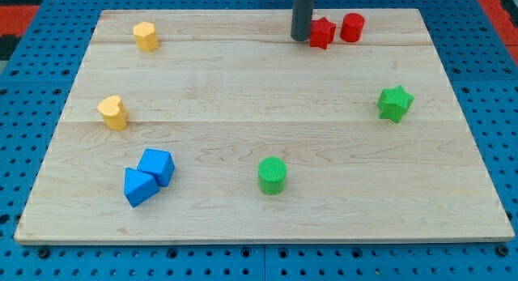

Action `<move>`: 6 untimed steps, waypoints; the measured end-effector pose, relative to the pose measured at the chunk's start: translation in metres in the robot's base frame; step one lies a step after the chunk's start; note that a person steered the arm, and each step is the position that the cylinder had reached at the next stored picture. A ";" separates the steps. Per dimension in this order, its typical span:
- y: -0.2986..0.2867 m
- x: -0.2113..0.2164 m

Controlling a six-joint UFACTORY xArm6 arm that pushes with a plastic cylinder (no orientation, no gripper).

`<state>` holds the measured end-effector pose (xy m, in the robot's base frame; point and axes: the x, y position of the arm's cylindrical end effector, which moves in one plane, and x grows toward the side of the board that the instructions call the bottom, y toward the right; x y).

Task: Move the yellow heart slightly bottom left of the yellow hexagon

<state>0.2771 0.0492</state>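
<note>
My tip (301, 39) touching red star (322, 32), yellow heart (113, 112) below yellow hexagon (146, 36)

two yellow blocks (146, 36), two red (322, 32), two green (272, 175), two blue (155, 166), pale wooden board (259, 95).

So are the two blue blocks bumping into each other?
Touching. The camera view shows the two blue blocks pressed side by side near the board's bottom left, with no wood showing between them. My tip is far off, beside the red star.

pale wooden board (267, 119) on blue pegboard (32, 87)
</note>
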 end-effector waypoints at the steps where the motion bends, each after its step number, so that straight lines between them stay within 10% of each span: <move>1: -0.055 0.048; 4: -0.213 0.188; 6: -0.266 0.159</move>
<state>0.4361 -0.2165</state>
